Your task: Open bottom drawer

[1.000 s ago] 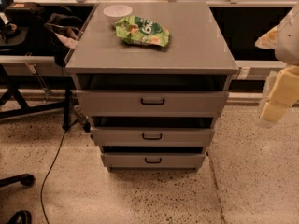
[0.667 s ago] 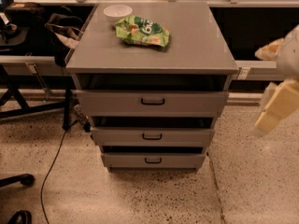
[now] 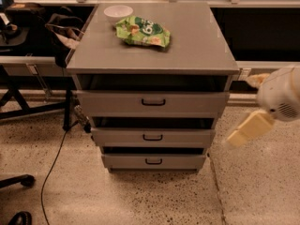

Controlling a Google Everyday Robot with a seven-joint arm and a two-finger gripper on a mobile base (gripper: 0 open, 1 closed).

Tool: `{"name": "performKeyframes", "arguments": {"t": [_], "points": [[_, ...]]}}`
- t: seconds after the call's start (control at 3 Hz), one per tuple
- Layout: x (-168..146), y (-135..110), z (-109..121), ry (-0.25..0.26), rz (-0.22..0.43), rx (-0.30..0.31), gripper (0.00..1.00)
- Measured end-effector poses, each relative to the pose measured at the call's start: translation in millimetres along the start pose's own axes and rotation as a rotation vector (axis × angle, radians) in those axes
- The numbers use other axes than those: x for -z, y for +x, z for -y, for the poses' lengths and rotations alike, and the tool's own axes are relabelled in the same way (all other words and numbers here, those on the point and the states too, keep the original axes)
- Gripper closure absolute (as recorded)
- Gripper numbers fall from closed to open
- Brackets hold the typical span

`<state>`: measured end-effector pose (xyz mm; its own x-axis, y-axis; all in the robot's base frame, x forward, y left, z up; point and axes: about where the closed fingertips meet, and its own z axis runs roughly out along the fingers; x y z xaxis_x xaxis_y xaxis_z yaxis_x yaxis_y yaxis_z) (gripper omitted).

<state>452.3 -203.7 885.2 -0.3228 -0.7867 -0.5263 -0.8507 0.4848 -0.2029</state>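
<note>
Camera view: the hand is seen right of the bottom drawer, seemingly apart. Its grip cannot be judged.

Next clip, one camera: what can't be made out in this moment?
Pale pincer, low right of the cabinet, apart from it: its arm is cut off by the right edge.
Short grey flat-fronted bottom drawer: inside hidden by shadow under the middle drawer.
Green crinkled snack bag on the cabinet top: lettering unreadable.
Black chair base: cut off by the left edge.
</note>
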Motion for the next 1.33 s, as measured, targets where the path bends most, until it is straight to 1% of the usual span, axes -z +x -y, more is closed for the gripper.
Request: {"name": "performKeyframes", "arguments": {"t": [0.33, 0.67, 1.0, 1.33], "points": [[-42.0, 2.0, 7.4, 0.008, -0.003, -0.011, 0.0], [-87.2, 0.4, 10.5, -0.058, -0.019, -0.004, 0.0], [-88.9, 1.6, 8.8, -0.05, -0.019, -0.011, 0.0], [-103.9, 16.2, 8.9, -0.005, -0.019, -0.063, 0.0]]}}
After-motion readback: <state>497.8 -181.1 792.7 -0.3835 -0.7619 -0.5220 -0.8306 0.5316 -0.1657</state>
